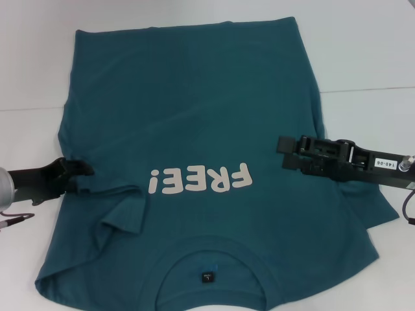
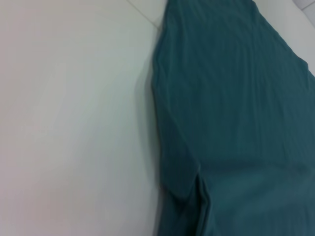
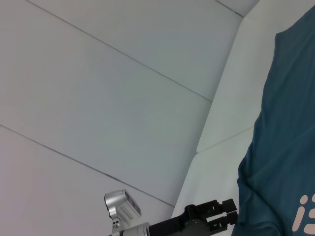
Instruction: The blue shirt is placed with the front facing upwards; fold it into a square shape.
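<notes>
The blue shirt (image 1: pixel 194 110) lies flat on the white table (image 1: pixel 363 52), its collar and black label (image 1: pixel 206 277) toward me. The cream letters "FREE!" (image 1: pixel 198 179) face up. Its left sleeve (image 1: pixel 123 217) is folded inward onto the body, leaving a rumpled ridge. My left gripper (image 1: pixel 83 170) sits low at the shirt's left edge, just above that fold; the right wrist view shows the left gripper (image 3: pixel 231 212) touching the cloth edge (image 3: pixel 285 147). My right gripper (image 1: pixel 282 153) hovers over the shirt's right side beside the letters, open and holding nothing. The left wrist view shows only the shirt's side edge (image 2: pixel 236 98).
White tabletop (image 2: pixel 74 123) runs along the shirt's left and right sides and beyond the hem. A table seam (image 1: pixel 369 89) crosses at the right. The shirt's right sleeve (image 1: pixel 382 217) spreads out under my right arm. Grey wall panels (image 3: pixel 98 98) stand behind the table.
</notes>
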Robot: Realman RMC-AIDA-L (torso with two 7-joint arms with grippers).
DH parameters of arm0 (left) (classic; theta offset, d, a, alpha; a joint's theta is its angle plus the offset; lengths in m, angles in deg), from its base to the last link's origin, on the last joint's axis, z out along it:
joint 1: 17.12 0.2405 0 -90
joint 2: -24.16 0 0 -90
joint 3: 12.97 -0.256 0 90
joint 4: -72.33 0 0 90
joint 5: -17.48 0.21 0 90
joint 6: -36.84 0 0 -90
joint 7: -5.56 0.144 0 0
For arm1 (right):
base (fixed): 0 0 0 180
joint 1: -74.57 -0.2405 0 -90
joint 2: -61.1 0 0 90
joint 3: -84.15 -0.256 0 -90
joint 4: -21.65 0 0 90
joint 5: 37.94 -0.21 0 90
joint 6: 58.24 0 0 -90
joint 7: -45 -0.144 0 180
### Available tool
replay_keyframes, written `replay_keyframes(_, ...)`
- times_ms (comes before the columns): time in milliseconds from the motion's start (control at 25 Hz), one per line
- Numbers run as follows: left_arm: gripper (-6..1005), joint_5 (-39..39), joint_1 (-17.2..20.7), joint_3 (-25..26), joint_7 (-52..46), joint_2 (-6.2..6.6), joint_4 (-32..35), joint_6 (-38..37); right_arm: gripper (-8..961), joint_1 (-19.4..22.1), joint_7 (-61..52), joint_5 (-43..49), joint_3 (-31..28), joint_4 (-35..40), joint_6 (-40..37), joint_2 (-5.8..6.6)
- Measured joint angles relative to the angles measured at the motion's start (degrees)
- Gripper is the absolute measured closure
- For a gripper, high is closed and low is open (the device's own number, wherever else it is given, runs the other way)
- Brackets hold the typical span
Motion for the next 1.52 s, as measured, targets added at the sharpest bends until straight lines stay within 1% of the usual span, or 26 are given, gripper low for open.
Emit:
replay_keyframes(560,454,0.0,-2.5,0.0,0.7,-0.26,-2.1,0.5,11,0.0,0.0,0.0,-0.2,0.1,-0.2,0.08)
replay_keyframes(1080,454,-0.1,-1.4,0.6,0.7,0.14,-0.9,0.4,9,0.0,-0.1,-0.1,-0.2,0.1,0.0,0.07)
replay_keyframes(1520,455,0.4,-1.4,0.3,0.7,0.23,-1.1,1.9,9,0.2,-0.3,-0.1,-0.2,0.1,0.0,0.08)
